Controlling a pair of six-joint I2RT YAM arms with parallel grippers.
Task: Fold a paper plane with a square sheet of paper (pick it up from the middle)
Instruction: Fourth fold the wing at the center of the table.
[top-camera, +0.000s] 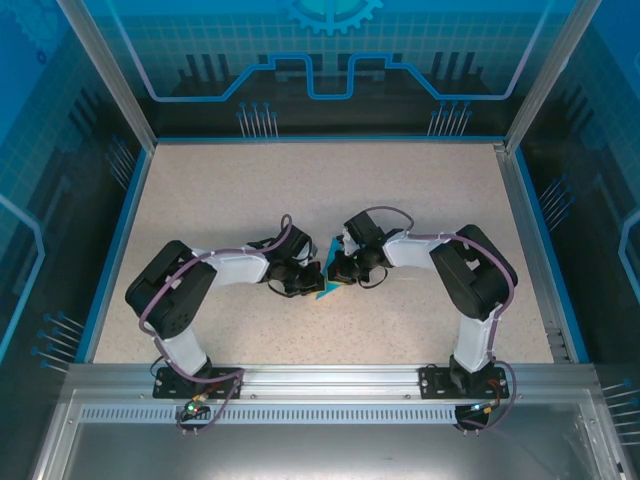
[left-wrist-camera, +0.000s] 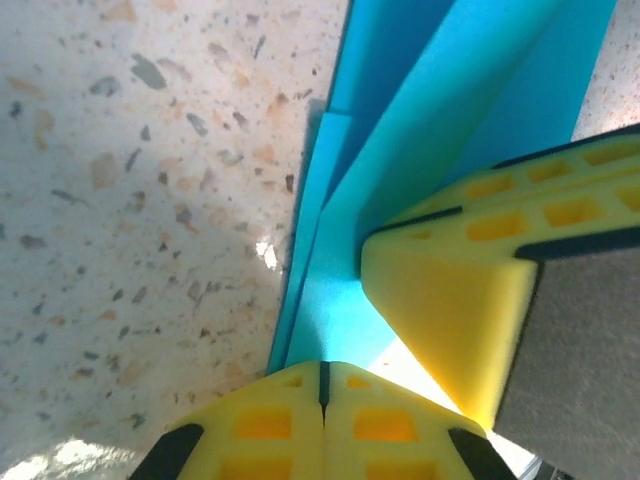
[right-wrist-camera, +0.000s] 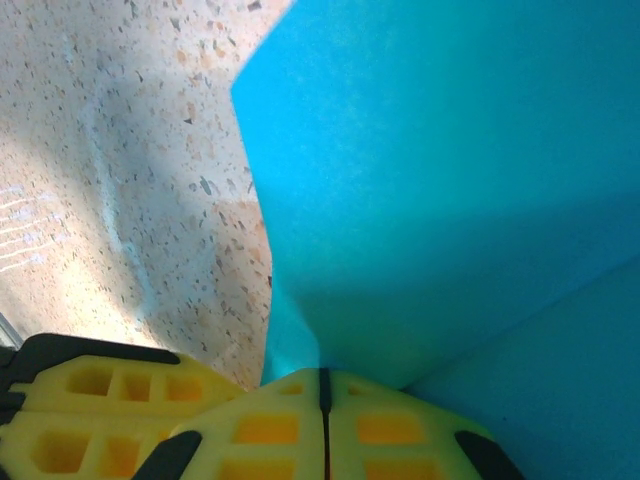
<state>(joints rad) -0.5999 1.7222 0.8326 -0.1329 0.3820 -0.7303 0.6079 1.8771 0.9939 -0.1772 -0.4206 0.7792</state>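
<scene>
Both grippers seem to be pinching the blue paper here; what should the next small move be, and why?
Probably work the fold slightly with the left gripper and then open it, while the right gripper holds on. Both are shut on the folded paper almost side by side over the table, with layers already creased, so the left can work the fold while the right keeps the paper still.

Plain teal-blue on the folded paper sheet (left-wrist-camera: 440, 110), paler on lit faces. Beige with brown and grey speckles across the counter (top-camera: 330, 190). Bright yellow with black edging on the jaws of the left gripper (left-wrist-camera: 322, 372) and right gripper (right-wrist-camera: 322, 375). White and black on the left arm (top-camera: 235, 265) and right arm (top-camera: 420, 250), purple on the cables (top-camera: 165, 290). Blue circuit-line pattern on the enclosure walls (top-camera: 320, 60); silver on the rail (top-camera: 320, 375) at the bottom of the frame.
</scene>
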